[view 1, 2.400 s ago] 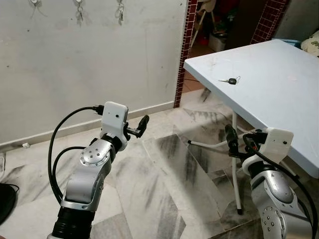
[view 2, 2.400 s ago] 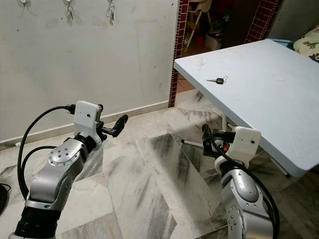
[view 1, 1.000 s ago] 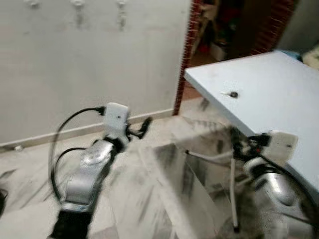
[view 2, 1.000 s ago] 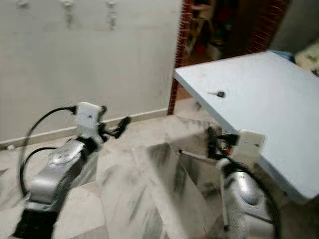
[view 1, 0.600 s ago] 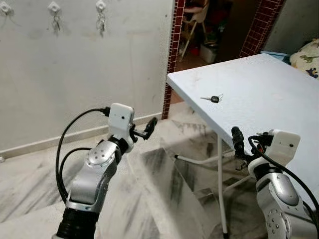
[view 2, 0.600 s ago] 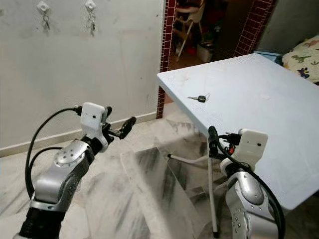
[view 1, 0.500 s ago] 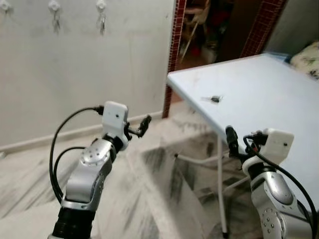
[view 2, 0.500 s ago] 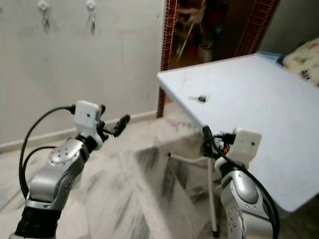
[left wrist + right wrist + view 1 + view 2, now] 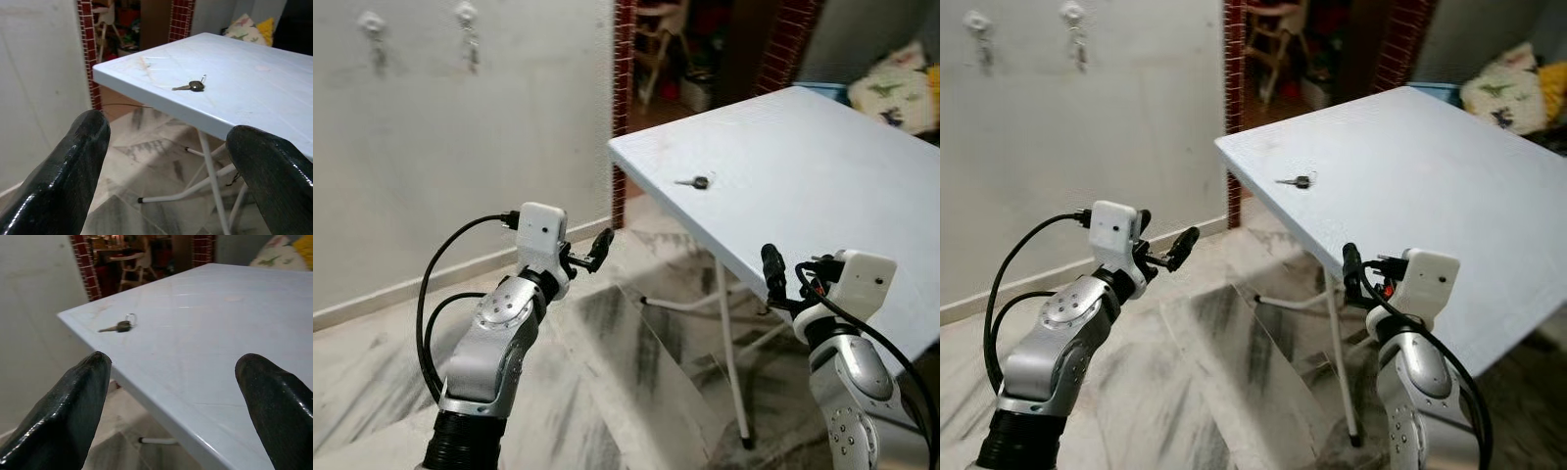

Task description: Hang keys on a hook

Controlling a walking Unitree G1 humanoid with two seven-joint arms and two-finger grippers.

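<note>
The pale blue table (image 9: pixel 822 186) fills the right half of the left eye frame, its near corner jutting toward centre. High in the upper left of that frame, two hooks (image 9: pixel 467 14) sit on the grey wall (image 9: pixel 460 127), each apparently with something already hanging, though it is too small and soft for me to be sure.

My right gripper (image 9: pixel 770 269) stands at the lower right of the frame, just at the table's near edge. My left gripper (image 9: pixel 597 247) is left of centre, out over the marble floor (image 9: pixel 636 362) and well apart from the table. In both wrist views my fingers are spread wide with nothing between them.

The key (image 9: pixel 693 181) lies flat on the table, above and left of my right gripper in the frame, set in from the edge near the corner. Its long axis runs roughly across the frame, blade to the left, ring to the right. My right arm looks the nearer one, so I judge the pick belongs to it: up over the edge, then forward and a little left.
</note>
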